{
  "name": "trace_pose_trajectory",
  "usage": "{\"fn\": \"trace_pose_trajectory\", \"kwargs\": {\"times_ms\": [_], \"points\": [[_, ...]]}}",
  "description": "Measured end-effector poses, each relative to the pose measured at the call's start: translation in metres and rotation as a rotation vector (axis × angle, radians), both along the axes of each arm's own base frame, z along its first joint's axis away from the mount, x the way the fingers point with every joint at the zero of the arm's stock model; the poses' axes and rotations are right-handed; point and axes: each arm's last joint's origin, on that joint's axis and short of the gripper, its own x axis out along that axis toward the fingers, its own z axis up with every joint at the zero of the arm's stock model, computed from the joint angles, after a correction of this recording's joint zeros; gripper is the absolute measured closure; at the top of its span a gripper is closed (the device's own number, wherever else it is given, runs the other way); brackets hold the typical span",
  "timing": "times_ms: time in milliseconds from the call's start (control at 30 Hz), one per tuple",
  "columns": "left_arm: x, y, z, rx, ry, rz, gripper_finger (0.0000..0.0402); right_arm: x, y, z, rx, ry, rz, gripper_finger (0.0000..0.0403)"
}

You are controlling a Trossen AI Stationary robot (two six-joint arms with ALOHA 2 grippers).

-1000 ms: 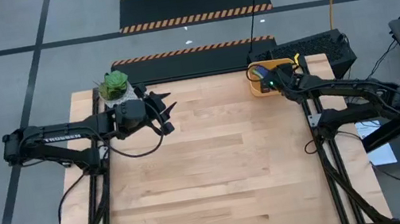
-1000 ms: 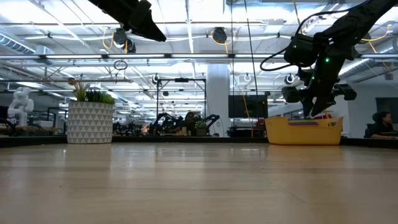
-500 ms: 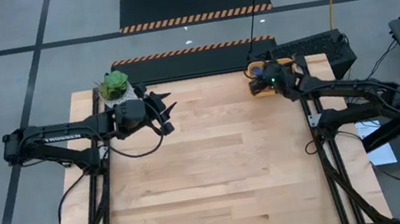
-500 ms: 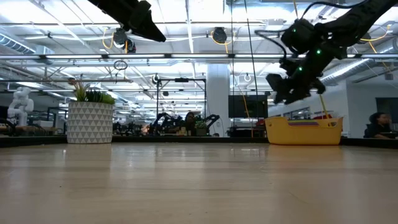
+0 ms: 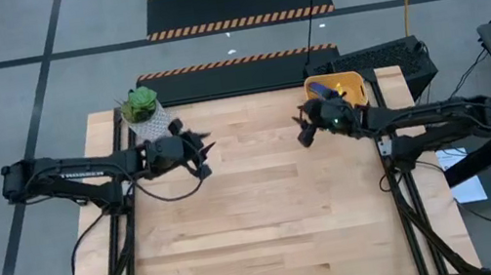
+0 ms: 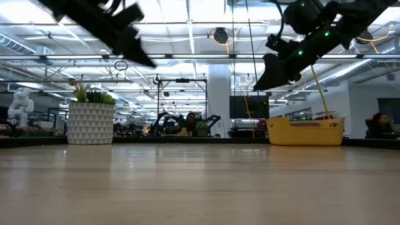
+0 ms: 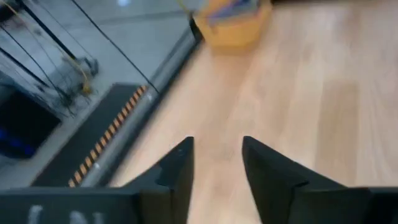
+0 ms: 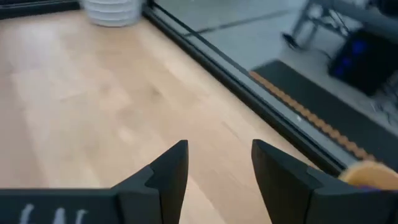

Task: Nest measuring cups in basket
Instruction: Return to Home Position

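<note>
The yellow-orange basket (image 5: 345, 89) sits at the table's far right corner; in the low view the basket (image 6: 305, 132) rests flat on the wood. Measuring cups (image 5: 319, 91) lie inside it; only a blue one shows clearly, the others are hidden. My right gripper (image 5: 303, 131) hovers open above the table, left of and nearer than the basket, holding nothing. My left gripper (image 5: 205, 149) hovers open over the far left part of the table, near the plant pot. The wrist views show both pairs of fingers, left gripper (image 7: 216, 142) and right gripper (image 8: 217, 144), apart over bare wood.
A white patterned pot with a green plant (image 5: 141, 109) stands at the table's far left corner, close behind my left arm. A black box (image 5: 389, 60) sits just beyond the basket. Bare wood (image 5: 269, 223) fills the middle and near half of the table.
My right gripper has risen out of the basket and swung toward the table's left and near side, now clear of it with nothing between its fingers. My left gripper has dropped a little and shifted slightly toward the near edge. The basket has stayed where it was.
</note>
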Motion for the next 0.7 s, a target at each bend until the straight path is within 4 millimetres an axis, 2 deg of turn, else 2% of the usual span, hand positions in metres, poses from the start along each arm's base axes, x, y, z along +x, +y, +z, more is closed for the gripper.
{"fn": "trace_pose_trajectory", "kwargs": {"times_ms": [67,167,300,467,600,700], "points": [[-0.007,-0.003,-0.02,-0.011,0.015,-0.007,0.0286,0.004,0.009,0.002,-0.048,0.001,0.046,0.0237],[-0.013,-0.009,-0.031,-0.027,-0.063,-0.02,0.0331,0.01,0.019,0.006,-0.102,-0.002,0.123,0.0258],[-0.024,-0.014,-0.041,-0.052,-0.092,-0.045,0.0389,0.012,0.031,0.005,-0.115,0.014,0.187,0.0315],[-0.039,-0.02,-0.043,-0.066,-0.123,-0.072,0.0387,0.011,0.047,-0.004,-0.092,-0.036,0.235,0.0393],[-0.052,-0.022,-0.048,-0.061,-0.149,-0.094,0.0393,0.006,0.059,-0.019,-0.09,-0.107,0.281,0.039],[-0.063,-0.023,-0.057,-0.073,-0.171,-0.14,0.0397,-0.004,0.066,-0.031,-0.089,-0.084,0.315,0.0392]]}}
